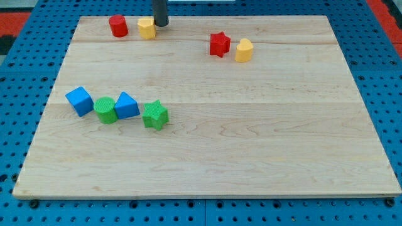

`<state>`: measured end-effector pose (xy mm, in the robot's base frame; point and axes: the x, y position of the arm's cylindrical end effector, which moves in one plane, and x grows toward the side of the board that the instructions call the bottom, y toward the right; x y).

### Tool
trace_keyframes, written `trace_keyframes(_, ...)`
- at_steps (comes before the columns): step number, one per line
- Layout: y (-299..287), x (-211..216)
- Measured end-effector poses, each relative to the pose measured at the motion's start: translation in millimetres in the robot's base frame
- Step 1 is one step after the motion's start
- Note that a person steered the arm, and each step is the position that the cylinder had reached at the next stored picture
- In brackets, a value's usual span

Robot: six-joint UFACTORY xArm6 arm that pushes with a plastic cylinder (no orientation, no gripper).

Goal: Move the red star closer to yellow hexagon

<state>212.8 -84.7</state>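
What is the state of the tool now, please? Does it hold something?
Tool: a plain rod, no jaws, holding nothing. My tip rests at the view's top, just right of the yellow hexagon, far from the red star.

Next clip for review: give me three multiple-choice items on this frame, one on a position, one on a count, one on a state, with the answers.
1. Where is my tip?
A. just right of the yellow hexagon at the view's top
B. beside the green star
C. at the board's bottom edge

2. How many blue blocks are there?
A. one
B. two
C. three

3. The red star and the yellow block to its right are:
A. stacked
B. side by side
C. at opposite board edges

Answers: 1 A, the rod ends next to that hexagon. 2 B, a blue cube and another blue block. 3 B, they sit next to each other.
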Motion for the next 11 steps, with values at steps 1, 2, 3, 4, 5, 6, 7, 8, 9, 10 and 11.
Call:
trace_keyframes(1,125,10)
trace_keyframes(2,234,72)
trace_keyframes(3,235,136)
trace_keyframes(4,151,118)
trace_keyframes(5,145,106)
trace_keyframes(6,176,137)
trace_keyframes(7,236,126)
trace_keyframes(8,210,101)
trace_keyframes(9,150,93)
trace_keyframes(10,64,93)
trace_keyframes(11,51,103)
